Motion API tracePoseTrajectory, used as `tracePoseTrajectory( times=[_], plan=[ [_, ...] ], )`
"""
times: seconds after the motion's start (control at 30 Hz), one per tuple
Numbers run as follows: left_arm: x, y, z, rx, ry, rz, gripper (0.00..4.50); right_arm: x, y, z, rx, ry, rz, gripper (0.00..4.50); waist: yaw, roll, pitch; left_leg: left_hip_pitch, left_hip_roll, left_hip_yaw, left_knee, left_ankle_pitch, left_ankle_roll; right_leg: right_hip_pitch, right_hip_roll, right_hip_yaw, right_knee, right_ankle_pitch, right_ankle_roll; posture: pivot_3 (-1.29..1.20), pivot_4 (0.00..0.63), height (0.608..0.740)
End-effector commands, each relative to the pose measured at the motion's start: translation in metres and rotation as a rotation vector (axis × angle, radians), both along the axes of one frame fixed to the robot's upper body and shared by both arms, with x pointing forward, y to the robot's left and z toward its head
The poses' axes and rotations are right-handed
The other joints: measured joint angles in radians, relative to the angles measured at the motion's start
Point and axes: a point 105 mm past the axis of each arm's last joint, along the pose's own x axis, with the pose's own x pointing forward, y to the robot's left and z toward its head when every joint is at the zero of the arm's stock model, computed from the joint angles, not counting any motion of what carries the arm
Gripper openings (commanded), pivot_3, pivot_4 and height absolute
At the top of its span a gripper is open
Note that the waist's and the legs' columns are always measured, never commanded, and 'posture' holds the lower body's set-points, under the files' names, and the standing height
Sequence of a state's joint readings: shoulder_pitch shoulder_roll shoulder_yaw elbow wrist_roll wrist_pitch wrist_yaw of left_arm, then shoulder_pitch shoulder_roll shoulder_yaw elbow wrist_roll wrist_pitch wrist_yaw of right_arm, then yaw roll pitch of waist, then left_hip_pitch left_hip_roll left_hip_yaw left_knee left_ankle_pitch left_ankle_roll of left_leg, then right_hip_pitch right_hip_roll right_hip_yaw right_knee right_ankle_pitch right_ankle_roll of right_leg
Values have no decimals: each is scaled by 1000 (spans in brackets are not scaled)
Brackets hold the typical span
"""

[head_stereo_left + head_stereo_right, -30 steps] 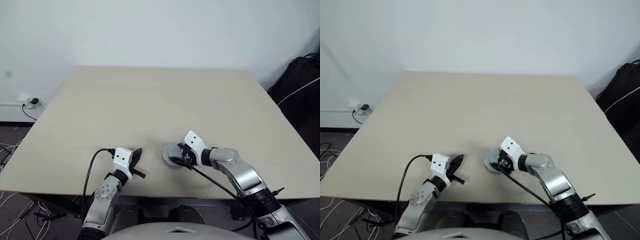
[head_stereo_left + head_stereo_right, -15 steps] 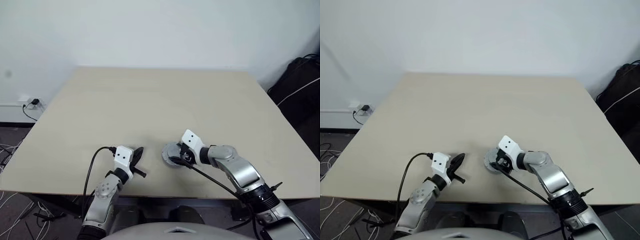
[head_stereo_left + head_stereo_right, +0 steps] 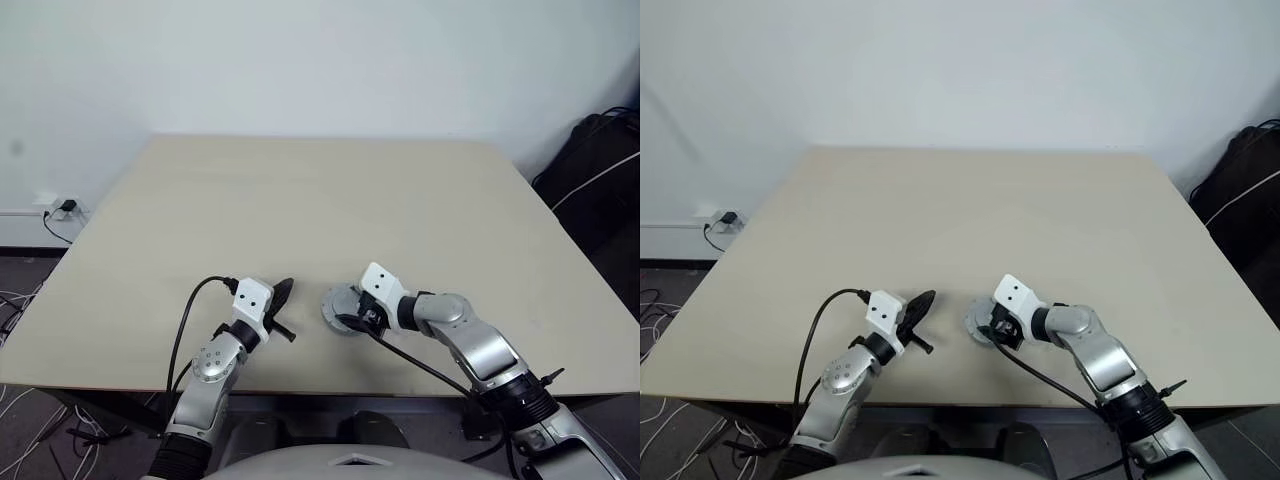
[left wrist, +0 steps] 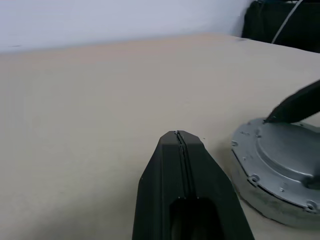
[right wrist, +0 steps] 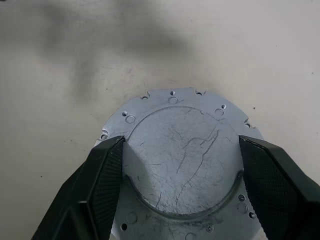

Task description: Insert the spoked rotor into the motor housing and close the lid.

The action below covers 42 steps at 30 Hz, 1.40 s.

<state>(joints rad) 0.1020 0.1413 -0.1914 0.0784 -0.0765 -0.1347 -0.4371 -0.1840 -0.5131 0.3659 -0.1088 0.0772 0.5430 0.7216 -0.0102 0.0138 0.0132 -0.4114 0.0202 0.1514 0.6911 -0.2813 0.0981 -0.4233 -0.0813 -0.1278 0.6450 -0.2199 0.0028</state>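
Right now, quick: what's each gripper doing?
Left gripper: jaws shut, holding nothing.
Right gripper: jaws spread wide around the lid, a finger on each side.

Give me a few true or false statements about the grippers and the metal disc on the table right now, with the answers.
1. The right gripper has its fingers on either side of the silver disc's raised centre. True.
2. The left gripper is wide open. False: its fingers are pressed together.
3. The silver disc lies flat on the table. True.
4. The left gripper holds the silver disc. False: it holds nothing and sits beside the disc.
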Motion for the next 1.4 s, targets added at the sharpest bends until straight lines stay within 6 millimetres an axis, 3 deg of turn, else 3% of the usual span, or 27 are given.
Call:
tracePoseTrajectory(
  times=[0.03, 0.23, 0.57, 1.07, 1.4],
  plan=[
    [3, -7, 9, -2, -30, -55, 0, 5, -21, -11, -87, 36, -88, 3226, 0, 0, 0, 0, 0, 0, 0, -1, 1, 0, 0, 0, 0, 0, 0, 0, 0, 740],
    [2, -12, 10, -10, -25, -104, 0, -2, -29, -22, -134, 168, -138, 3226, 5, 3, -2, 0, 0, 0, 0, -1, 2, 0, -2, -1, 0, 1, 1, 0, 0, 740],
    [-1, -18, 9, -33, 3, -154, 0, -1, -27, -20, -141, 155, -124, 3226, 6, 4, -4, 0, 0, 1, 0, -1, 2, 1, -2, -1, -1, 1, 1, 0, 0, 740],
    [17, -54, 2, -115, 327, -397, 0, 1, -21, -19, -136, 134, -119, 3226, 1, 3, -4, 0, 0, 1, 0, -1, 2, 1, -2, -1, -1, 1, 2, 0, 0, 740],
    [28, -62, -11, -52, 430, -341, 0, -2, -23, -19, -136, 126, -131, 3226, 1, 2, -4, 0, 0, 1, 0, -1, 2, 1, -2, -1, -1, 1, 2, 0, 0, 740]
  ],
)
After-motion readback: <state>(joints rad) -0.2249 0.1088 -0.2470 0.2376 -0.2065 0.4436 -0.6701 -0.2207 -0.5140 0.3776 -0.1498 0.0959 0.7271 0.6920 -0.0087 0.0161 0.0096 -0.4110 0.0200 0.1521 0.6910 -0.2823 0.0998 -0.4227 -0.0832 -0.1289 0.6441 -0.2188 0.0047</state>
